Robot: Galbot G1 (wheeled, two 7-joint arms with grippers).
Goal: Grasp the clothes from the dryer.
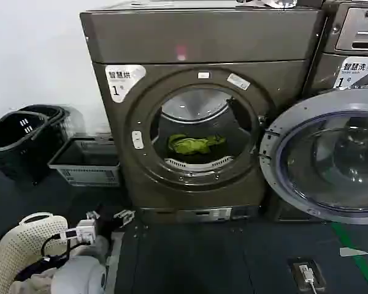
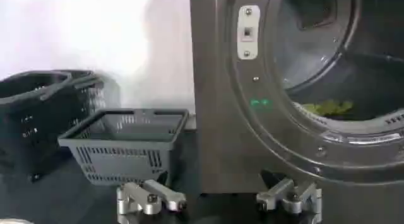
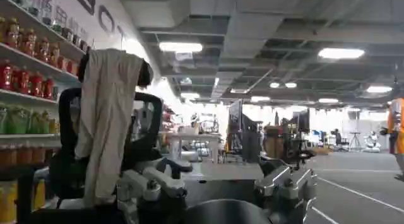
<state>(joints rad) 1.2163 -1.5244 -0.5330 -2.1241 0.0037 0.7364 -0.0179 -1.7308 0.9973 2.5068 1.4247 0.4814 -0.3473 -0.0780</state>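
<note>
Yellow-green fabric, that's the clothes (image 1: 195,144), a small crumpled bunch lying on the bottom of the drum inside the dryer (image 1: 196,61), door already swung open to the robot's right. From the head view it sits roughly mid-drum, just behind the lower lip of the porthole; the left wrist view catches only a sliver of it over the rim (image 2: 328,108). Handling-wise I'd guess it's v light and totally floppy, no stiffness, nothing fragile, prob not slippery, so it'll drape and sag once lifted and could drag on the rim on the way out. Best place to grab imo is the bunched-up hump near the middle, where the folds pile up, rather than a thin edge that'd just slide away. Its long axis runs side to side across the drum, roughly parallel to the dryer front; no real "pointing" direction, it's a wad, tho the robot's-right end looks a bit thinner and tails off. Left hand (image 2: 219,198) is low in front of the dryer, near a grey basket (image 2: 126,143), fingers spread apart and holding nothing. Right hand (image 3: 221,188) is aimed out at the room, away from the dryer, fingers apart too and empty, looks idle.
</note>
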